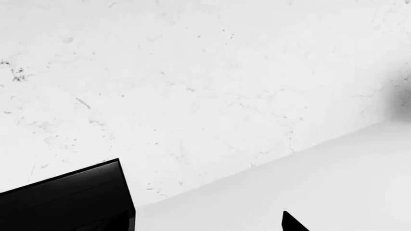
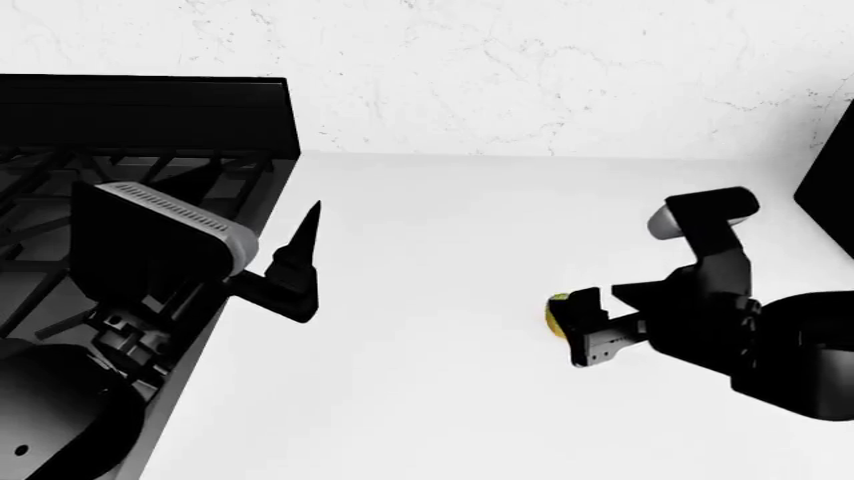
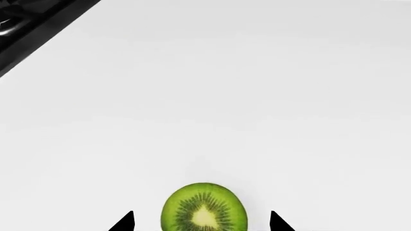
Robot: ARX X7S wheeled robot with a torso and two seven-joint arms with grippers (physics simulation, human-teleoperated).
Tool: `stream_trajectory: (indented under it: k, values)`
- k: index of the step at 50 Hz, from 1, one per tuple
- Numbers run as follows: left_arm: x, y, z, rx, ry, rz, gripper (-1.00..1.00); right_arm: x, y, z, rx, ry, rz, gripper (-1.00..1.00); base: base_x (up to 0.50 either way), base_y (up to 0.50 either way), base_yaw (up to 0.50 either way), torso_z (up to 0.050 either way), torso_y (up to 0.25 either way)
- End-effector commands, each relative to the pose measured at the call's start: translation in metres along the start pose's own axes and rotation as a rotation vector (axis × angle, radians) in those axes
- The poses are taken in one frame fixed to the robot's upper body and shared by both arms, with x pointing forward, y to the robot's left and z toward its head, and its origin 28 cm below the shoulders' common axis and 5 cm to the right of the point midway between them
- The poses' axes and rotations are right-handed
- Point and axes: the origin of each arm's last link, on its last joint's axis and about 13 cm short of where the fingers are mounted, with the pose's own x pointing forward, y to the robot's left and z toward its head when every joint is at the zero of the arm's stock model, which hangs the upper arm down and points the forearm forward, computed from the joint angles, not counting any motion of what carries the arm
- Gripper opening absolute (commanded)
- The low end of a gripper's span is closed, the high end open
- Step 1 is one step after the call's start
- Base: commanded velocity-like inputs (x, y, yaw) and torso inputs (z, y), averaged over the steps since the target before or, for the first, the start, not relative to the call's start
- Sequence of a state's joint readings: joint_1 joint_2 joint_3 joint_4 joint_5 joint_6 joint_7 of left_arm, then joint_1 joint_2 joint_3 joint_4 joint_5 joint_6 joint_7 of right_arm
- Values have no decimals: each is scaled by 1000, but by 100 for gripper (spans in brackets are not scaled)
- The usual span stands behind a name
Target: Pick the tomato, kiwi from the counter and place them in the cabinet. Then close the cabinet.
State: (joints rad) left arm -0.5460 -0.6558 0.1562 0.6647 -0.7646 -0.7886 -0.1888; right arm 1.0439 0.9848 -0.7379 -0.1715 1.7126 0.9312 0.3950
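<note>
The halved kiwi (image 3: 203, 209) lies on the white counter (image 3: 257, 96) with its green cut face towards the right wrist camera. My right gripper (image 3: 200, 222) is open, one fingertip on each side of the kiwi with a small gap on both sides. In the head view the kiwi (image 2: 554, 312) shows as a yellowish bit just beyond the right gripper (image 2: 583, 328). My left gripper (image 2: 310, 262) is open and empty above the counter beside the stove; both fingertips show in its wrist view. The tomato and the cabinet are out of view.
The black gas stove (image 2: 134, 130) takes up the left side; it also shows in the left wrist view (image 1: 64, 202) and the right wrist view (image 3: 26, 24). A marble wall (image 2: 534, 70) backs the counter. A dark object (image 2: 830, 190) stands at the right edge.
</note>
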Motion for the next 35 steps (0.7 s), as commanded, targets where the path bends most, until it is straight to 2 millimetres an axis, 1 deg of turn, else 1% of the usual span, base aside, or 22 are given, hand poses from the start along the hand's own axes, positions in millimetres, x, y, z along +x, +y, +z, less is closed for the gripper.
stream_trajectory:
  k: [1,8,16,35]
  values:
    - [0,0,-1,-2,-1,5,100,6,0,-3,10,10,1,100,0,0,0,0,0]
    - [-1,1,0,-2,-3,7,100,11,0,-3,12,23,1,100,0,0,0,0,0]
    - [-2,2,2,0,-5,8,100,18,-1,-9,9,59,4,100,0,0,0,0,0]
    - [0,1,-1,-2,-1,6,100,22,-1,-15,10,87,7,100,0,0,0,0,0]
